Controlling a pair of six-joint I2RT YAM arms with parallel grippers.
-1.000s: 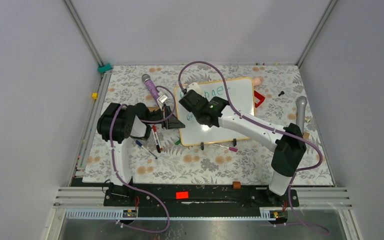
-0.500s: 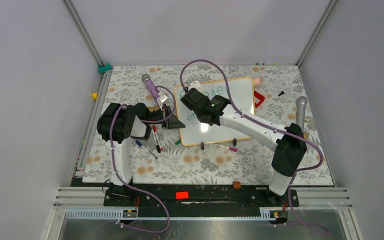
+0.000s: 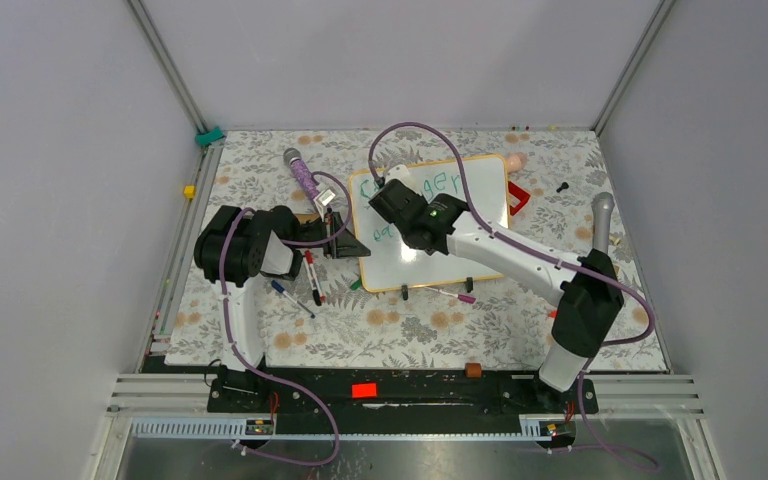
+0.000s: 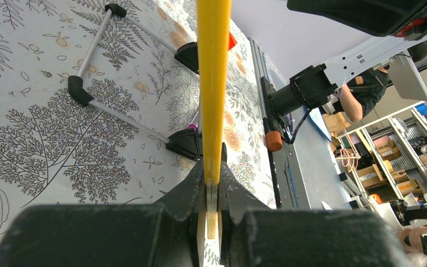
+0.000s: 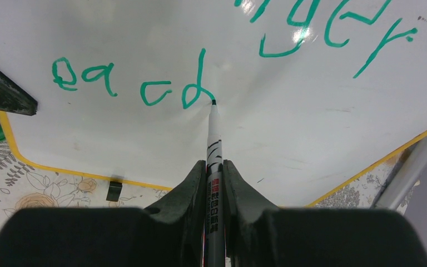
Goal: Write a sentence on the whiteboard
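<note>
The whiteboard [image 3: 470,235] lies tilted on the floral table, white with an orange-tan frame. My left gripper [image 3: 348,245] is shut on its left edge; in the left wrist view the yellow frame edge [image 4: 213,83] runs up from between my closed jaws [image 4: 213,178]. My right gripper [image 3: 385,190] is shut on a green marker [image 5: 214,150], and its tip touches the board [image 5: 300,133] at the end of the last letter. The sentence shows as green letters in two lines: the end of the upper line [image 5: 333,28] and "each" below [image 5: 128,83]. The arm hides part of it in the top view.
A purple microphone [image 3: 303,178] lies left of the board. Loose markers [image 3: 312,275] and a blue pen [image 3: 285,292] lie near the left arm. A pink-capped marker [image 3: 455,294] lies in front of the board. A red object [image 3: 518,196] and a silver microphone [image 3: 601,225] lie to the right.
My right gripper has moved a little to the right along the lower line with the marker, uncovering more green letters. The left gripper and the board have not moved.
</note>
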